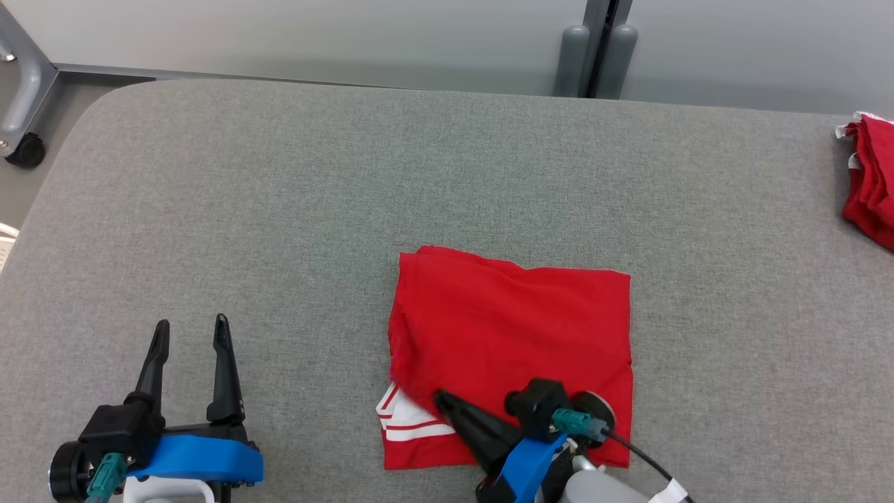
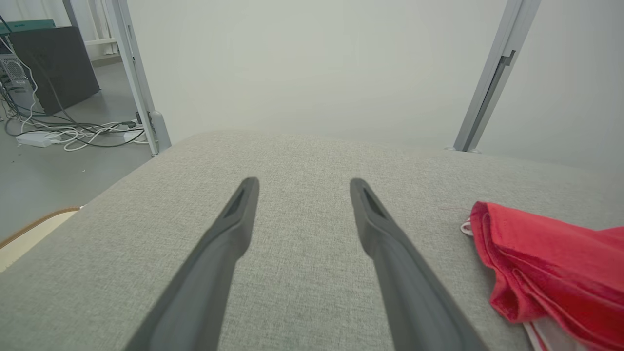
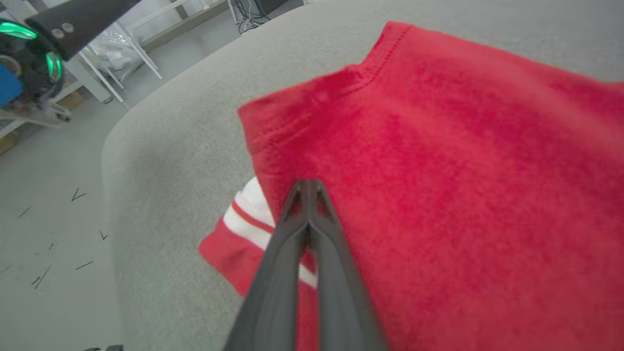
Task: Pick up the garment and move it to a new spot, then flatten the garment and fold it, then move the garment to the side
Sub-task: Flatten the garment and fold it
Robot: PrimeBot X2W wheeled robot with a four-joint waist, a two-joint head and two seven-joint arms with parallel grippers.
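Observation:
The red garment [image 1: 510, 335] lies folded into a rough square on the grey padded table [image 1: 279, 209], with a white-striped hem poking out at its lower left corner. My right gripper [image 1: 441, 399] is shut, its tips [image 3: 307, 184] lying on the top layer by the garment's [image 3: 463, 170] left edge, just above the white stripes. Whether any cloth is pinched between the fingers I cannot tell. My left gripper [image 1: 188, 332] stands open over bare table at the lower left, well apart from the garment. In the left wrist view its fingers [image 2: 302, 187] point across the table, with the garment's edge [image 2: 546, 253] at the right.
Another pile of red cloth [image 1: 873, 181] sits at the table's far right edge. A metal frame leg with a caster [image 1: 24, 143] stands past the far left corner, and two grey posts [image 1: 594, 59] behind the back edge. Cables [image 2: 73, 131] lie on the floor.

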